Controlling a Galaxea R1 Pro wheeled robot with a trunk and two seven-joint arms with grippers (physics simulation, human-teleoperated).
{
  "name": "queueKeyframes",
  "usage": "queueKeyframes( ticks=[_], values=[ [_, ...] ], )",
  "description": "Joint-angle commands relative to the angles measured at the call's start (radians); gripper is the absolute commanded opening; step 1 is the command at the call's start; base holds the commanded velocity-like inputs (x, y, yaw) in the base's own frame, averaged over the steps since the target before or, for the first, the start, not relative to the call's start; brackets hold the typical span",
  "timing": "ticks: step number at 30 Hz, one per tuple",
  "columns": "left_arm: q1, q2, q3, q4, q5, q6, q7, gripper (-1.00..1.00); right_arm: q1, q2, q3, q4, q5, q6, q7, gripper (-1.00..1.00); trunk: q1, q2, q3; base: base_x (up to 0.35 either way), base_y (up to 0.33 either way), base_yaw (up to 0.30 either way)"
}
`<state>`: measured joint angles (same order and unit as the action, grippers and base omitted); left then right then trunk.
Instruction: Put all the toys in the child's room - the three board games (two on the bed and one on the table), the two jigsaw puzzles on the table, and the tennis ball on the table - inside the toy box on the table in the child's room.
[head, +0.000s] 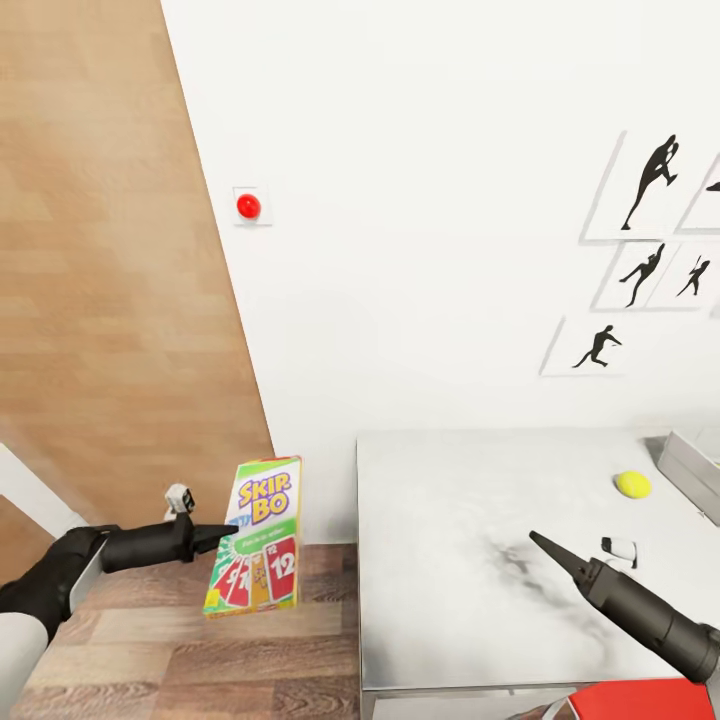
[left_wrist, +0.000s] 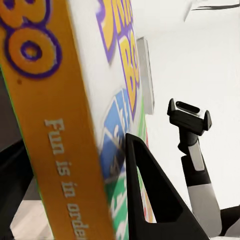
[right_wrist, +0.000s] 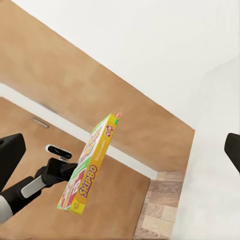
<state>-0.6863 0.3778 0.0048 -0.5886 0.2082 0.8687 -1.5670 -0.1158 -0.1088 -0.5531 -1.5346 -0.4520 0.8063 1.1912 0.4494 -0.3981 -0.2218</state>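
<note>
Left fingers (head: 215, 540) clamped on SKIP-BO box (head: 255, 535), right fingers (head: 545, 548) spread empty over counter (head: 450, 520), head view adds tennis ball (head: 632, 485) beyond them

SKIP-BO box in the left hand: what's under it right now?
The SKIP-BO box, clamped in the left hand, hangs in the air over wood-plank floor, beside the table, not over it. The floor patch directly behind the box is covered.

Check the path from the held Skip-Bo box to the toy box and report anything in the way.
The left end effector holds the Skip-Bo box off the table's left edge. The right arm and tennis ball lie between it and the toy box.
</note>
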Motion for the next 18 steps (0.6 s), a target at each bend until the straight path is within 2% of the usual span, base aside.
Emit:
queueKeyframes(
  ticks=[1,7,14,18],
  values=[
    [0.000,0.008,-0.002,-0.001,0.002,0.012,-0.004,-1.00,-0.001,0.002,0.007,0.000,-0.005,0.007,0.001,1.00,0.001,-0.002,-0.002,0.000,0.000,0.000],
    [0.000,0.031,-0.010,-0.002,0.002,0.018,-0.004,-1.00,-0.001,0.013,0.042,0.001,-0.013,0.000,0.004,1.00,0.001,-0.002,-0.002,0.000,0.000,0.000],
    [0.001,0.036,-0.011,-0.003,0.002,0.020,-0.004,-1.00,-0.001,0.018,0.041,-0.001,-0.014,0.001,0.008,1.00,0.001,-0.002,-0.002,0.000,0.000,0.000],
    [0.001,0.051,-0.010,-0.003,0.002,0.020,-0.004,-1.00,-0.001,0.018,0.042,0.000,-0.014,0.001,0.009,1.00,0.001,-0.002,-0.002,0.000,0.000,0.000]
  ],
)
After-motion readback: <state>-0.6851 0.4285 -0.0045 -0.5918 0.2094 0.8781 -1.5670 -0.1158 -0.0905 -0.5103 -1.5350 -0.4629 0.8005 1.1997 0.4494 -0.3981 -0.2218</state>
